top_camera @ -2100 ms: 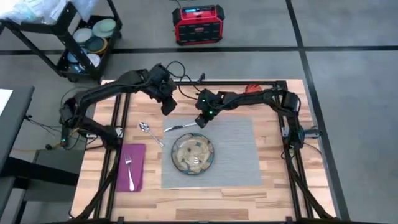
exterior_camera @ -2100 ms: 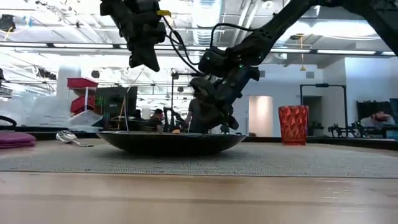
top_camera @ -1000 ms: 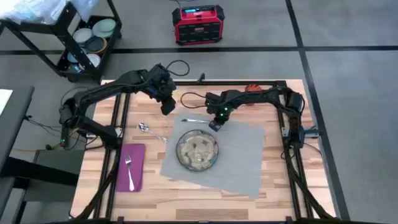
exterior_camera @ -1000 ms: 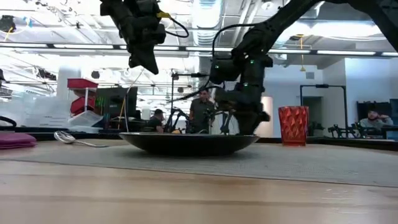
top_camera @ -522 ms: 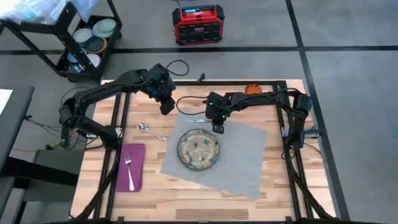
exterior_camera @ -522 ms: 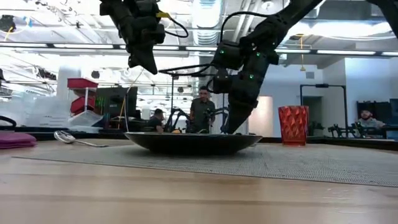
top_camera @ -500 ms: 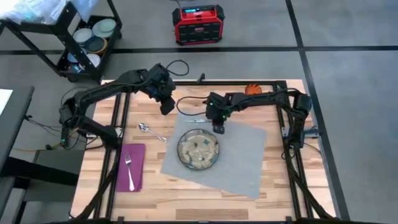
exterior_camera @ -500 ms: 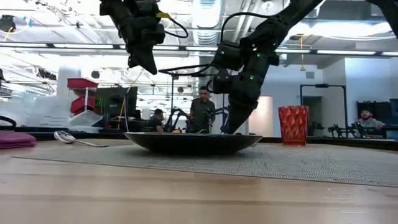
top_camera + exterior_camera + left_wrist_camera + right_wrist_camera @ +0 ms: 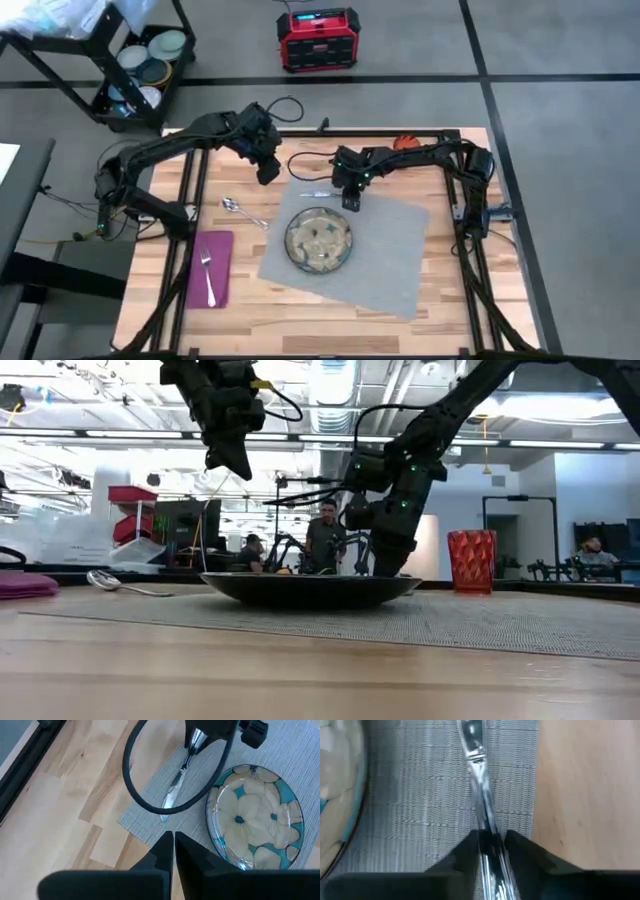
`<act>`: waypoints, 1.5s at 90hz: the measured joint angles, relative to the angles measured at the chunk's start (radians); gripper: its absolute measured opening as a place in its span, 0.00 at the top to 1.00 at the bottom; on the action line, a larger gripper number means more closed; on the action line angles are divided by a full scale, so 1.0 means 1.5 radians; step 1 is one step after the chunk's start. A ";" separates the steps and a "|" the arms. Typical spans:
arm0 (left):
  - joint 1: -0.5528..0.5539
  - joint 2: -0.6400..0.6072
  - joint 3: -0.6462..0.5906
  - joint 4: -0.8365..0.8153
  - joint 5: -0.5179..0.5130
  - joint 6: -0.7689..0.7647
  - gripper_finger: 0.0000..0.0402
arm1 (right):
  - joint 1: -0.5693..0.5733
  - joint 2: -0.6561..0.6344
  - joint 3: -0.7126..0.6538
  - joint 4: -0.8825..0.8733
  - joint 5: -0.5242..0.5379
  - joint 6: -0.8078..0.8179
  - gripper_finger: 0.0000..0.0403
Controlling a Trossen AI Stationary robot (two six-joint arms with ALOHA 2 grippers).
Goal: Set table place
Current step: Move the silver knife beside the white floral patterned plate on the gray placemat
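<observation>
The right hand (image 9: 487,845) clamps the knife (image 9: 477,780) handle just beyond the plate (image 9: 318,240); dragging could skew the mat (image 9: 385,255) further. The left hand (image 9: 173,845), clenched empty, hovers nearby.

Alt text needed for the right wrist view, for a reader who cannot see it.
The right gripper is shut on the handle of a steel knife, which lies along the grey ribbed mat near the mat's edge. Bare wooden table shows beside the mat, and the rim of the patterned plate on the other side.
</observation>
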 joint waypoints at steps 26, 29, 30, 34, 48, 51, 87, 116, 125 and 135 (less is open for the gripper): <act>0.002 0.000 -0.026 0.008 -0.001 0.012 1.00 | 0.001 -0.015 -0.002 -0.074 -0.025 0.076 1.00; 0.002 0.000 -0.034 0.013 -0.002 0.010 1.00 | 0.005 -0.018 -0.003 -0.087 -0.027 0.080 1.00; 0.002 0.000 -0.036 0.016 -0.002 0.009 1.00 | 0.007 -0.020 -0.003 -0.091 -0.027 0.081 1.00; 0.002 0.000 -0.046 0.025 -0.003 0.006 1.00 | 0.012 -0.029 -0.004 -0.108 -0.028 0.084 1.00; 0.002 0.000 -0.074 0.037 -0.004 -0.001 1.00 | 0.033 -0.054 -0.006 -0.179 -0.033 0.097 1.00; 0.002 0.000 -0.079 0.039 -0.004 -0.004 1.00 | 0.038 -0.060 -0.006 -0.192 -0.036 0.101 1.00; -0.038 0.013 -0.281 0.260 0.023 0.003 1.00 | 0.085 -0.207 -0.160 -0.041 0.027 0.373 1.00; -0.091 0.185 -0.272 0.379 0.060 0.117 1.00 | 0.156 -0.293 -0.279 0.045 0.029 0.565 1.00; -0.095 0.239 -0.240 0.364 0.067 0.122 1.00 | 0.177 -0.292 -0.283 0.051 0.030 0.592 1.00; -0.098 0.270 -0.213 0.314 0.069 0.121 1.00 | 0.197 -0.291 -0.283 0.051 0.031 0.615 1.00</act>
